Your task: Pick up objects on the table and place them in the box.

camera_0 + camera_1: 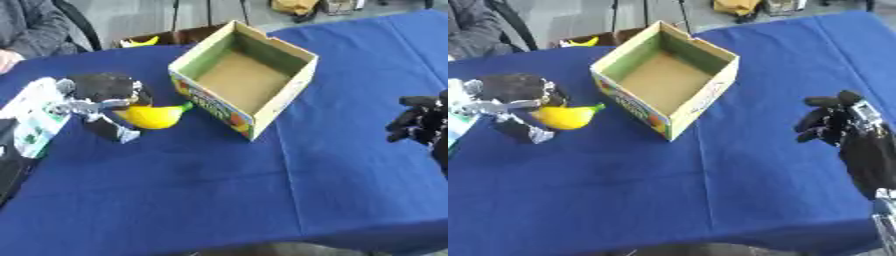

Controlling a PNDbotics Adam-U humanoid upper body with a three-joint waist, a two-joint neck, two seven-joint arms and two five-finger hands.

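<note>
An open cardboard box [213, 104] with a printed front wall stands on the blue table, nothing inside it. Left of it my left hand holds up a yellow fruit with a green tip [156, 116]. My left hand [103, 92], black and silver, sits over the fruit's left end with fingers and thumb curled round it. The white and green covering of my arm shows just left of that hand. At the table's right side, apart from everything, my right hand [833, 122] hovers with its fingers curled and nothing in them.
The blue cloth [219, 190] covers the table down to the front edge. Beyond the far edge a brown box holds a yellow thing [144, 41]. A dark object [9, 167] shows at the left edge. A person sits at the far left.
</note>
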